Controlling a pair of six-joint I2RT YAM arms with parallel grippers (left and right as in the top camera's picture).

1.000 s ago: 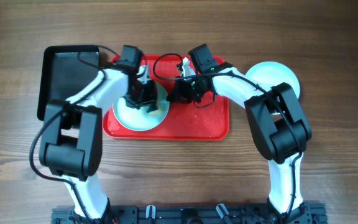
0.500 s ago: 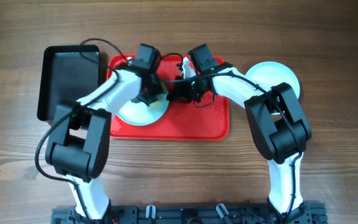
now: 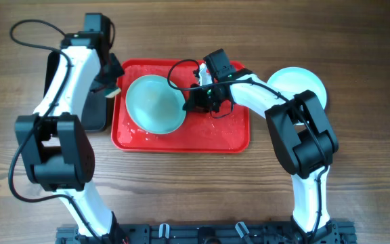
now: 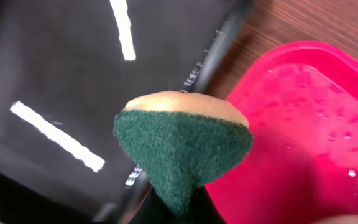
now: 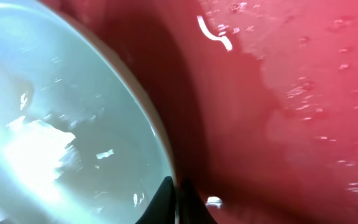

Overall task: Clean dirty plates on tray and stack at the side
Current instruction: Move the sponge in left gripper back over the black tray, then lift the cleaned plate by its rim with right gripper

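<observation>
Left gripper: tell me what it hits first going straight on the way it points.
The sponge in the left gripper would probably meet the black tray at its rim, beside the red tray; depth unclear.

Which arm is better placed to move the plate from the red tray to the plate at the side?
Right. The right gripper is at the turquoise plate rim, with the other plate lying beside that arm. The left gripper holds a sponge over the black tray.

Two plates, two trays, one sponge
</observation>
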